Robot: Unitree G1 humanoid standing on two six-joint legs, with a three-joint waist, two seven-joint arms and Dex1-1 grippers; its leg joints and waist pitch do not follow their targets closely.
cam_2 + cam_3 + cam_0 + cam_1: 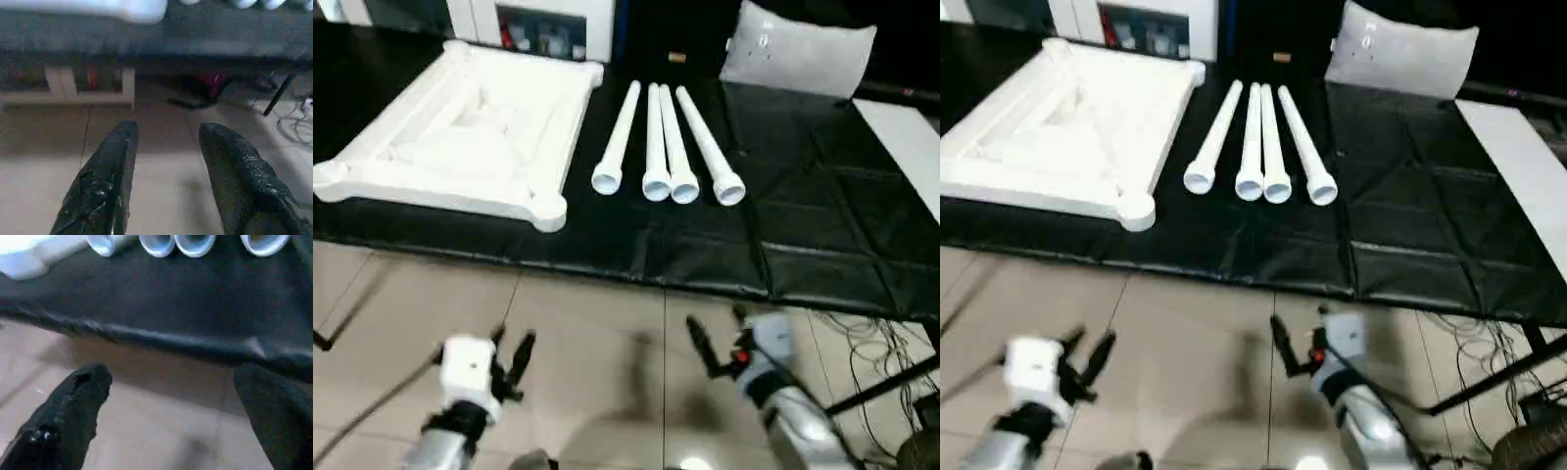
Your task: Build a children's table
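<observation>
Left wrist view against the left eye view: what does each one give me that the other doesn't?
Left wrist alone: the space under the black surface, a white frame and red items on the floor, seen beyond the left gripper's parted fingers. Left eye alone: the whole upside-down tabletop, four legs lying side by side, a grey pillow, and the right gripper, open. Both: the tabletop's near corner, the legs' open ends, the black surface, the tiled floor.
</observation>
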